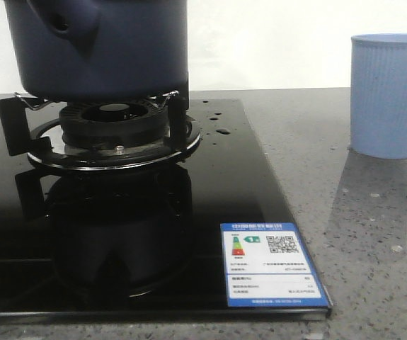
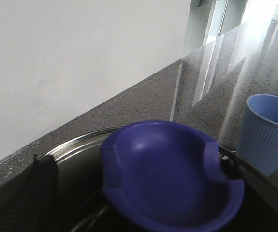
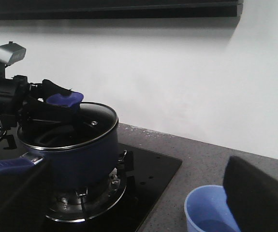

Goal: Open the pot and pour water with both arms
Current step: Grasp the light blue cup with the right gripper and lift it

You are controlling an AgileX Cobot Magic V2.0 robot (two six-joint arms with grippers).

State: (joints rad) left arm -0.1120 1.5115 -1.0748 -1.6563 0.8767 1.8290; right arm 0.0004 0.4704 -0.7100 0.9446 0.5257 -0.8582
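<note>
Pot (image 1: 97,49) lidless-looking from front; left claw (image 3: 56,99) open around lid knob (image 2: 170,174) in right wrist view

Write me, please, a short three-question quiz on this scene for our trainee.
1. True or false: the pot stands on the burner.
2. Where is the lid? A: tilted up on the pot, held by the left fingers. B: flat on the counter. C: closed on the pot.
3. Fill in: the water drops lie on the black ____.
Key: 1 true; 2 C; 3 stove.
</note>
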